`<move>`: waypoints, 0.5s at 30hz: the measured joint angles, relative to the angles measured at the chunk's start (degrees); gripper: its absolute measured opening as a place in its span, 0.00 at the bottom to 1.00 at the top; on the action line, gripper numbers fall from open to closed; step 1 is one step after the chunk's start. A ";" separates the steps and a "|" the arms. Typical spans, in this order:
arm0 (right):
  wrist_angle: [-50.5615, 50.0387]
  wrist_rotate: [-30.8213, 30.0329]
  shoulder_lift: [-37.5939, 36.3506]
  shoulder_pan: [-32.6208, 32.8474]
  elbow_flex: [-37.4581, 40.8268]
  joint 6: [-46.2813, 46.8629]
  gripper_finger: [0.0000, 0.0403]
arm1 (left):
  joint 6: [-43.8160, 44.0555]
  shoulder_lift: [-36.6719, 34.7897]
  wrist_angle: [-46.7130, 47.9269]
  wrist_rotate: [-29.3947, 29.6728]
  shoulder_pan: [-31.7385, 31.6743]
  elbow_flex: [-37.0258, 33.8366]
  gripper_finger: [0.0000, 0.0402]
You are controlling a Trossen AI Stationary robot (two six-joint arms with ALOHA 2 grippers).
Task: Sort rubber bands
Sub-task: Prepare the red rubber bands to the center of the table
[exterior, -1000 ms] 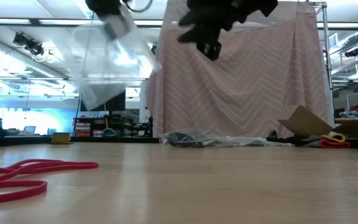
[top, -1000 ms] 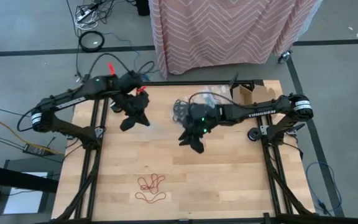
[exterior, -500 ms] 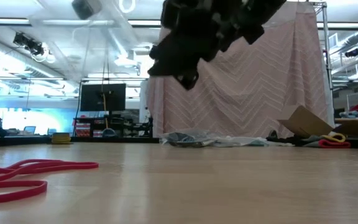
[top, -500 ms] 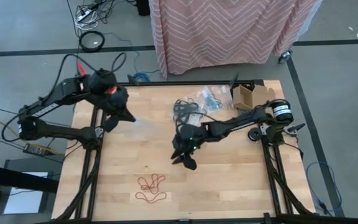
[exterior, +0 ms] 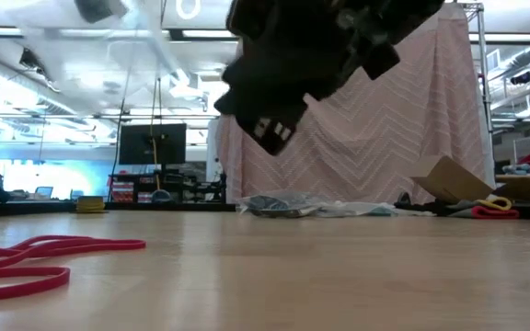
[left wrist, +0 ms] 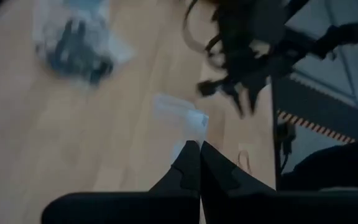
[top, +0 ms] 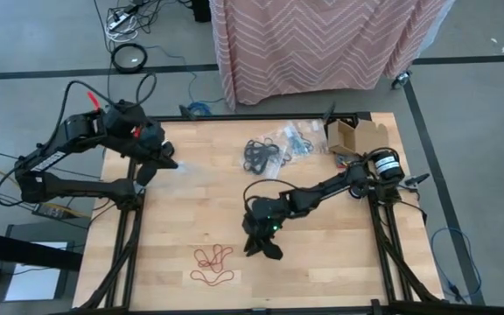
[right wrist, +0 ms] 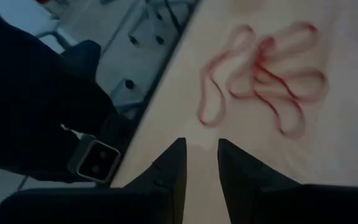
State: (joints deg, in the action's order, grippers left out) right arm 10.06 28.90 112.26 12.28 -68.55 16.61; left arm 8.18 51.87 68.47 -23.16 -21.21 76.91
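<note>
Red rubber bands (top: 213, 262) lie in a loose cluster near the table's front edge, seen close in the right wrist view (right wrist: 266, 74) and at the left of the low view (exterior: 26, 257). My right gripper (top: 265, 248) hovers just beyond them; its fingers (right wrist: 201, 149) stand open by a narrow gap with nothing between. Black rubber bands (top: 261, 156) lie at the far middle among clear bags. My left gripper (top: 147, 168) is over the table's left edge, shut on a clear plastic bag (left wrist: 179, 115). My left gripper pinches an edge of the clear plastic bag (left wrist: 190, 134) between its two shut fingertips. The bag reaches out past the fingertips and is lifted clear of the table. I cannot tell whether one layer or several is caught.
Clear crinkly bags (top: 296, 138) and an open cardboard box (top: 348, 136) sit at the far right. Bare wood spreads across the table's middle and front right. A pink patterned cloth (exterior: 366, 119) hangs beyond the far edge.
My left gripper has carried the clear bag toward the table's left edge and upward. My right gripper has come down and toward the near edge, nearer to the red rubber bands, which lie as before.
</note>
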 joint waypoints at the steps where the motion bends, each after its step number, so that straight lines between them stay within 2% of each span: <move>1: 1.18 -0.13 0.18 0.63 -0.13 -0.53 0.20 | 0.03 -0.19 1.36 0.52 0.00 -0.33 0.00; 6: 0.64 -0.11 1.14 3.47 -3.13 0.61 0.17 | 1.26 -1.11 4.72 2.59 0.00 -2.58 0.00; 10: -0.07 -1.15 2.46 5.68 -5.69 2.60 0.12 | 2.96 -2.21 2.10 0.19 0.16 -4.11 0.00; 13: -0.53 -6.45 3.06 7.57 -8.18 2.45 0.11 | 3.64 -3.18 1.73 -0.84 0.60 -4.74 0.00; 15: -0.14 -7.29 5.07 8.15 -10.50 0.53 0.11 | 2.58 -3.85 1.92 -1.20 0.91 -5.08 0.00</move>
State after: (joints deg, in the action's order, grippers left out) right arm 9.91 21.60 117.33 20.43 -79.06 17.14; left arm 10.76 48.02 70.39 -24.36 -20.30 71.83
